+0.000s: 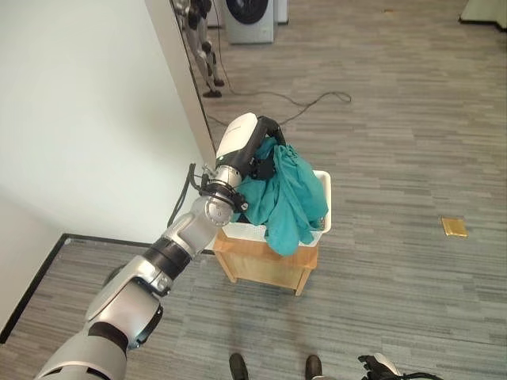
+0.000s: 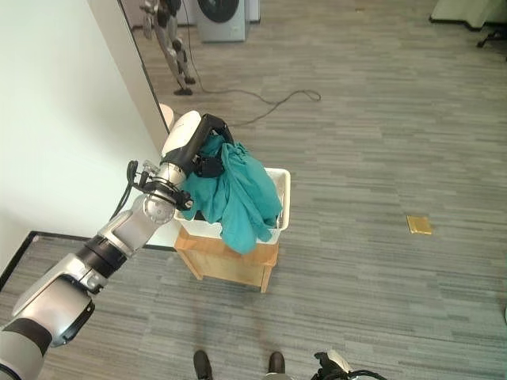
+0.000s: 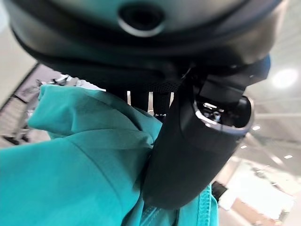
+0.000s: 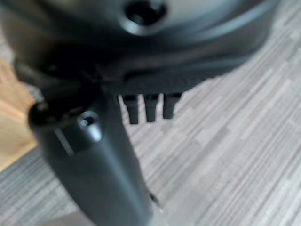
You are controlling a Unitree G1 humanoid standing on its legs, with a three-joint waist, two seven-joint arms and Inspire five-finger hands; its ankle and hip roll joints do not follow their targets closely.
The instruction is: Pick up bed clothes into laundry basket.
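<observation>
i have the left hand [image 1: 265, 142] clamped on the soft, crumpled teal cloth [image 1: 287, 198], held just above the white plastic laundry basket [image 1: 324, 207] that sits on a low wooden stand [image 1: 265, 261]. most of the cloth hangs over the basket, with only a small fold past the near rim, so if i let go here it should drop into the basket. my right hand [image 4: 108, 155] hangs idle over the floor, fingers relaxed.
</observation>
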